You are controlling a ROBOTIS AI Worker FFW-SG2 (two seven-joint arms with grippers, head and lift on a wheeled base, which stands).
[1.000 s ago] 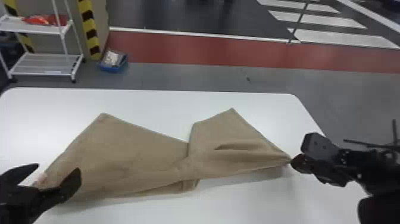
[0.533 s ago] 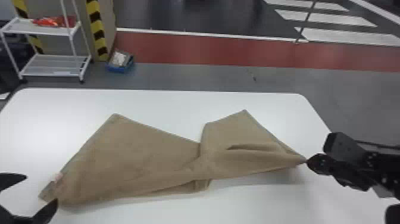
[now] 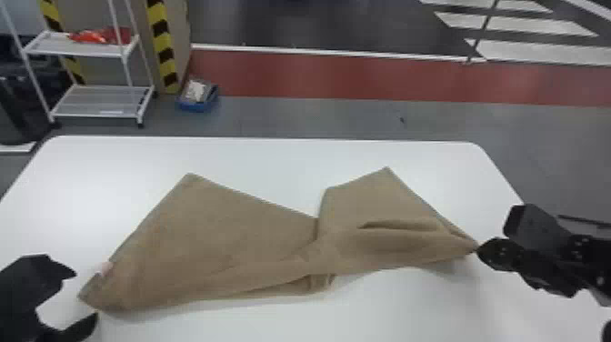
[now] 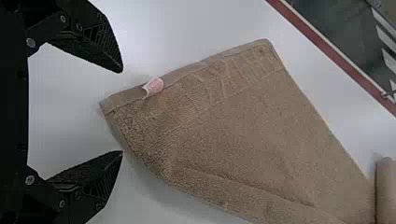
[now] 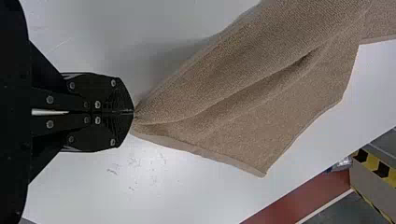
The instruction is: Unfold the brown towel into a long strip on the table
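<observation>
Near left table edge (image 3: 32,171) | we're bringing left gripper (image 4: 122,111) to brown terry towel (image 3: 213,236), jaws spread | right gripper (image 5: 134,112) pinches end | twist remains

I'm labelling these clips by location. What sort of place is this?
Probably a workshop or test hall: black-and-yellow hazard stripes, a wheeled metal rack, and a gray floor with a red band and white markings.
</observation>
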